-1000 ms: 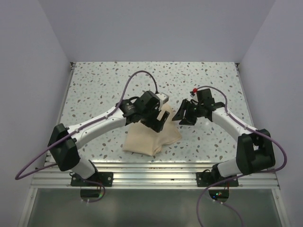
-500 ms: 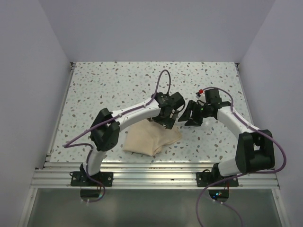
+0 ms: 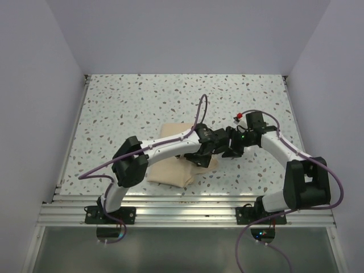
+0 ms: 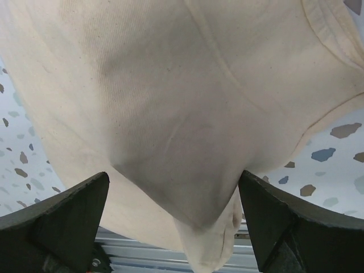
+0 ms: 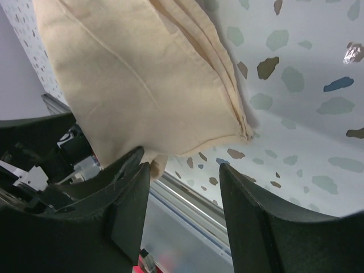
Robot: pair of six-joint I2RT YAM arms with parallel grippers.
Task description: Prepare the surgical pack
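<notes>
Change: our left gripper (image 4: 173,190) has swung across the tan wrap sheet (image 3: 170,170), jaws spread wide.
Our right gripper (image 5: 185,182): half-spread, pinching nothing.
Meaning: we judge wrapping unfinished.

Setup's pretty basic: white tabletop (image 3: 125,102) speckled with grey and brown terrazzo chips, boxed in by pale-lilac walls (image 3: 187,34) on three sides. Ribbed aluminium rail (image 3: 187,206) along the near edge, soft even lighting, faint shadows.
</notes>
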